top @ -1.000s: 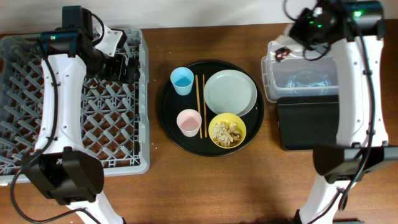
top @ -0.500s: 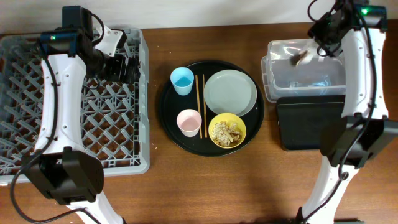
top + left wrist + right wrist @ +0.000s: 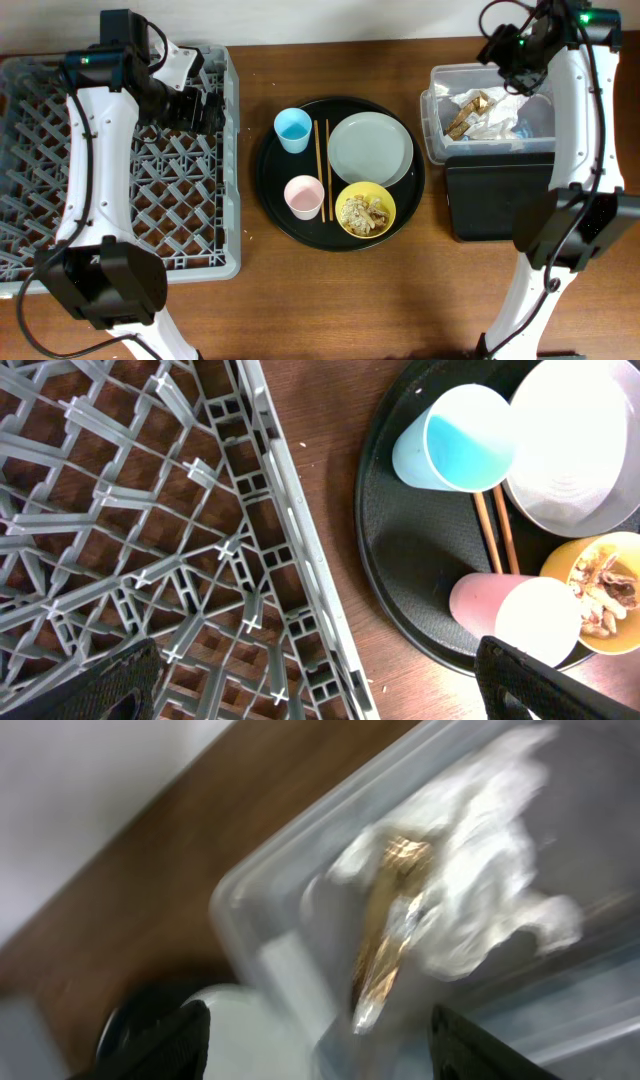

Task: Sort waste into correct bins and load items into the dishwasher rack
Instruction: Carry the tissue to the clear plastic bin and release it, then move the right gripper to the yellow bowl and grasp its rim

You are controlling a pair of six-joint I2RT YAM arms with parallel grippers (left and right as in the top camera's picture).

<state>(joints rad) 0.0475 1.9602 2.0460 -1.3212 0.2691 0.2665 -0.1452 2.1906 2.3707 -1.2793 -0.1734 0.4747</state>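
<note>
White napkin (image 3: pixel 497 120) in clear tub (image 3: pixel 428 140) reads sharp overhead, blurred wrist-side.

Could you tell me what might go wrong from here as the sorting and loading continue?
1. The yellow bowl holds food scraps; loading it into the dishwasher rack unemptied would likely drop them through the lattice.
2. The chopsticks lie flat on the round black tray, close between the pink cup, the light-blue cup and the plate; reaching for them may knock a cup over.
3. The thin chopsticks might slip through the rack's open lattice.
</note>
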